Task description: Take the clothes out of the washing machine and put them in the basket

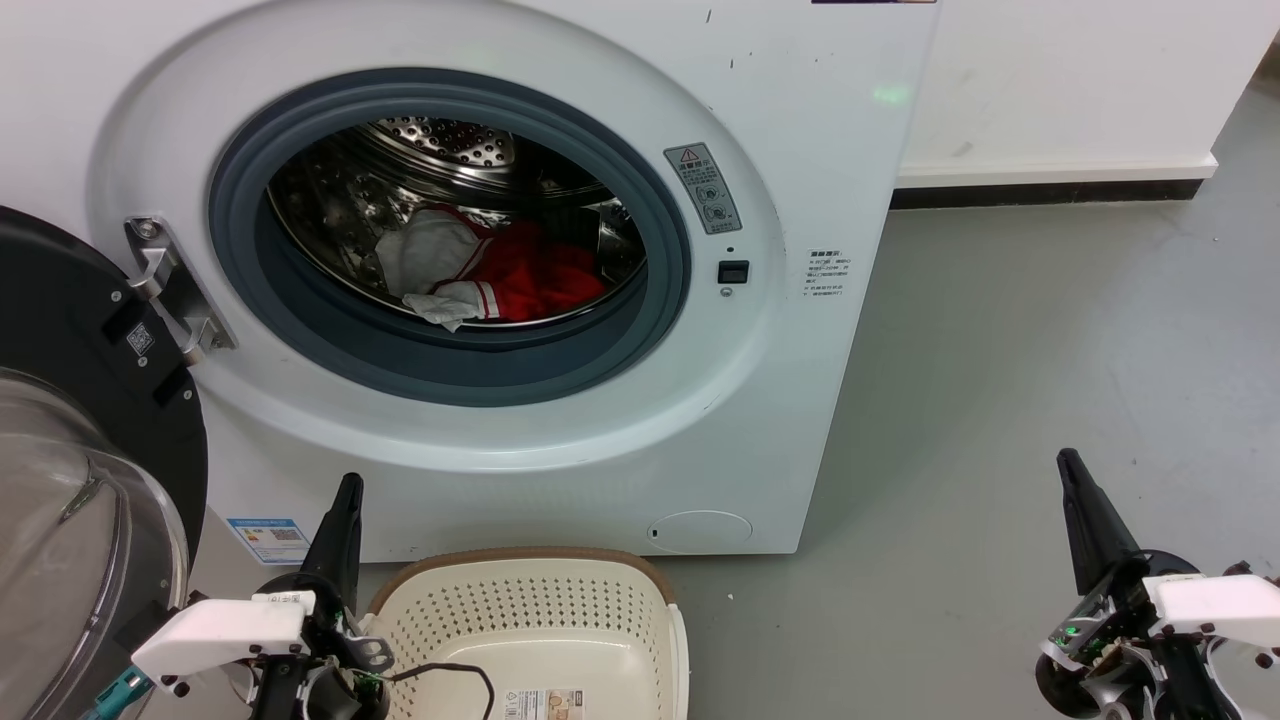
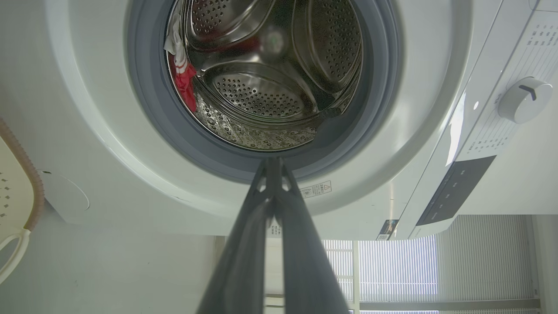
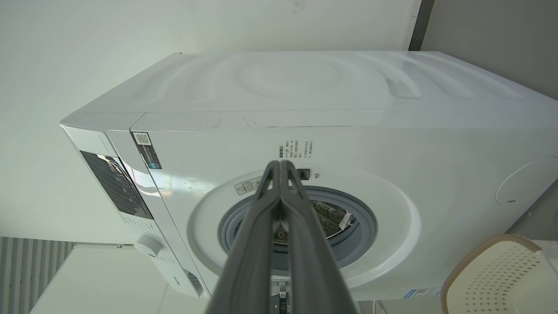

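Observation:
The white washing machine (image 1: pixel 560 470) stands with its door (image 1: pixel 70 480) swung open to the left. Red and white clothes (image 1: pixel 490 272) lie in the bottom of the steel drum (image 1: pixel 440 140); a bit of the clothes (image 2: pixel 183 74) shows at the drum's left in the left wrist view. The cream basket (image 1: pixel 530 610) with a brown rim sits on the floor in front of the machine and holds no garments. My left gripper (image 1: pixel 345 500) is shut, low beside the basket's left edge. My right gripper (image 1: pixel 1075 475) is shut, low at the right, away from the machine.
Grey floor (image 1: pixel 1000 400) spreads to the right of the machine, up to a white wall with a dark skirting (image 1: pixel 1050 190). A black cable (image 1: pixel 450 672) lies across the basket's near side. The open door takes up the left.

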Available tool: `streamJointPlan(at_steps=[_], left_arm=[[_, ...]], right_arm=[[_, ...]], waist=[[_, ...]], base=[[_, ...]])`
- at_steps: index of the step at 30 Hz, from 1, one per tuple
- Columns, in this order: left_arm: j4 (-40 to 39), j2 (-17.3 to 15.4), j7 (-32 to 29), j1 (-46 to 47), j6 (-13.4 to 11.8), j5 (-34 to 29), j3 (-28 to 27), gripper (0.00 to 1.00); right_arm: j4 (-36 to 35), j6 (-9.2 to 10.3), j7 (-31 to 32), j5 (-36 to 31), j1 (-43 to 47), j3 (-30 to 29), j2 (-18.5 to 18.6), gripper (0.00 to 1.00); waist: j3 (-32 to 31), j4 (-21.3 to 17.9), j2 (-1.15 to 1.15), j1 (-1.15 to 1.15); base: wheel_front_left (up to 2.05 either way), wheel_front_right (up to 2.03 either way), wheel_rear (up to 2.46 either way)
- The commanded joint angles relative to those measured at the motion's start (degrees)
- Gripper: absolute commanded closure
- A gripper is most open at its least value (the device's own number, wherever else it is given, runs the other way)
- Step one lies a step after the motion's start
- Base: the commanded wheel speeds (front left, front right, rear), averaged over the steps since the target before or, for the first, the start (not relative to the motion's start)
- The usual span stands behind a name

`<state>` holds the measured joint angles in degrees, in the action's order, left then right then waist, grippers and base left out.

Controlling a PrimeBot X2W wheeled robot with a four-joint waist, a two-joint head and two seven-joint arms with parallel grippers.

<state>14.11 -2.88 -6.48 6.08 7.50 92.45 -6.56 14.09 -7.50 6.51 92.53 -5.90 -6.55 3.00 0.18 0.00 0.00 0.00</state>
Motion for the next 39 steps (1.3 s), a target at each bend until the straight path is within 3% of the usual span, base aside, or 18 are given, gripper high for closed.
streamJointPlan(at_steps=[1,22,23,39], left_arm=[[0.0,0.1,-0.15,0.38,0.15,-0.07,-0.03,1.0],[0.0,0.1,-0.15,0.38,0.15,-0.08,-0.02,1.0],[0.0,0.1,-0.15,0.38,0.15,-0.07,-0.02,0.0],[-0.18,0.07,3.77,-0.51,-0.01,-3.28,2.64,0.0]], right_arm=[[0.05,0.02,0.01,-0.25,-0.73,0.02,-0.19,1.0],[0.05,0.02,0.01,-0.25,-0.74,0.03,-0.18,1.0],[0.05,0.02,0.01,-0.25,-0.74,0.03,-0.18,0.0],[-0.66,0.01,-3.75,-4.69,1.81,1.8,-0.06,0.0]], waist=[[0.0,0.0,0.0,0.0],[0.0,0.0,0.0,0.0],[0.0,0.0,0.0,0.0],[0.05,-0.08,0.0,0.0]], base=[[0.0,0.0,0.0],[0.0,0.0,0.0],[0.0,0.0,0.0],[0.0,0.0,0.0]])
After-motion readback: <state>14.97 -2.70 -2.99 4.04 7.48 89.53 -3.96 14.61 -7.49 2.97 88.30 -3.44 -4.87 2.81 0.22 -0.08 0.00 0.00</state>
